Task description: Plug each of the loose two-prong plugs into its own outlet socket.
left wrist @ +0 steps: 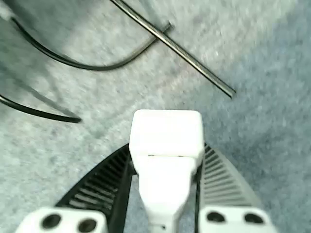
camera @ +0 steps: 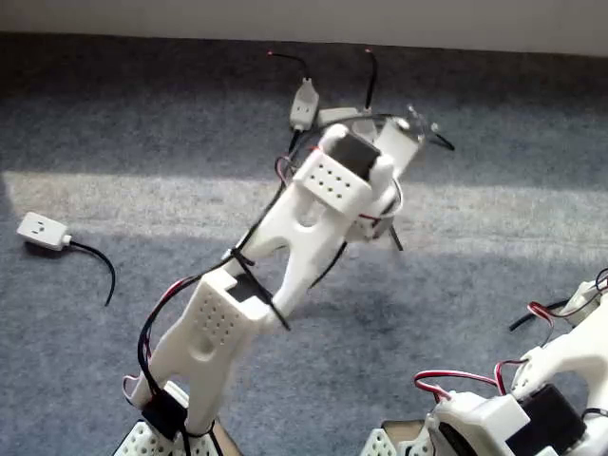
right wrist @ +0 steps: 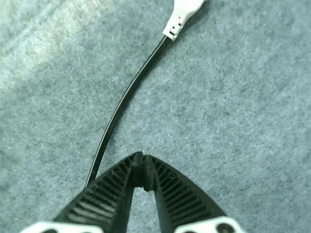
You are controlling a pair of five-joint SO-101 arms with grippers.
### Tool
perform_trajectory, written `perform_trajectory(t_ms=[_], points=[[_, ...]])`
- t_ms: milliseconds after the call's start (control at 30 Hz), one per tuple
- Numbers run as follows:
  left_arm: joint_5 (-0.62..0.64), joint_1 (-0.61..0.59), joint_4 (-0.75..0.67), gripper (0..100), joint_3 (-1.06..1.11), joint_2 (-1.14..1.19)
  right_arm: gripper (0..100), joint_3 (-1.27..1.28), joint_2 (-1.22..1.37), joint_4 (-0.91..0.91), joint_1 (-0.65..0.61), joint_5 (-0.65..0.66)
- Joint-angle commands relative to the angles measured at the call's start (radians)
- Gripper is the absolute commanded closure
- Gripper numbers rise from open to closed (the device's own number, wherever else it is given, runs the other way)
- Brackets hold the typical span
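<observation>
A desk [camera: 114, 133] covered in grey carpet-like fabric fills the high view, with a pale band of light running across its middle and a light wall along the top edge.

At the lower right, the white right arm [camera: 532, 399] sits low, trailing red and black wires. In its wrist view, the right pincer [right wrist: 144, 167] has its black ribbed fingers pressed together at the tips with nothing between them. A black cord [right wrist: 124, 104] runs from beside one finger up to a small white connector [right wrist: 182, 12] at the top edge of the frame.

From the lower left of the high view, the white left arm [camera: 285, 237] stretches diagonally up toward the upper centre. In its wrist view, the left pincer [left wrist: 167, 148] is pinching a white plug piece [left wrist: 166, 131], blocky at its far end and narrower toward the camera. Its prongs are not visible. Beyond it on the fabric lie a curved black cable [left wrist: 97, 65] and a straight dark wire [left wrist: 194, 60].

At the left edge of the high view, well apart from both arms, a white outlet socket [camera: 43, 231] lies on the desk with a black lead [camera: 100, 261] curling to its right.

Farthest back, at the upper centre, a second white plug body [camera: 303, 104] lies just beyond the left arm's wrist, its black flex [camera: 290, 59] ending in a red tip.
</observation>
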Motion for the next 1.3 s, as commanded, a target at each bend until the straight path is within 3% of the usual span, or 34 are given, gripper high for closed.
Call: perform_trajectory(t_ms=[0,100,233,433,533,700,933,1067,1267], points=[[-0.123,-0.101,-0.008,89,-0.400,-0.047,99.2,-0.012,-0.042,-0.015,0.008,0.014],[-0.126,-0.156,-0.081,78,-0.521,-0.047,99.2,-0.012,-0.042,-0.015,0.007,0.014],[-0.126,-0.259,-0.315,77,-0.486,-0.045,99.2,-0.013,-0.042,-0.015,0.007,0.014],[-0.126,-0.398,-0.816,80,-0.077,-0.045,99.2,-0.012,-0.042,-0.015,0.008,0.014],[-0.126,-0.410,-0.927,80,0.056,-0.047,99.2,-0.013,-0.042,-0.015,0.008,0.014],[-0.126,-0.406,-0.775,79,-0.002,-0.056,99.2,-0.013,-0.042,-0.015,-0.001,0.014],[-0.126,-0.467,-0.339,74,-0.390,-0.056,99.2,-0.007,-0.042,-0.015,-0.019,0.014],[-0.124,-0.572,-0.164,74,-0.641,-0.061,99.2,-0.010,-0.042,-0.015,-0.019,0.014],[-0.123,-0.840,-0.095,74,-0.590,-0.189,99.2,-0.030,-0.044,-0.059,0.013,0.012]])
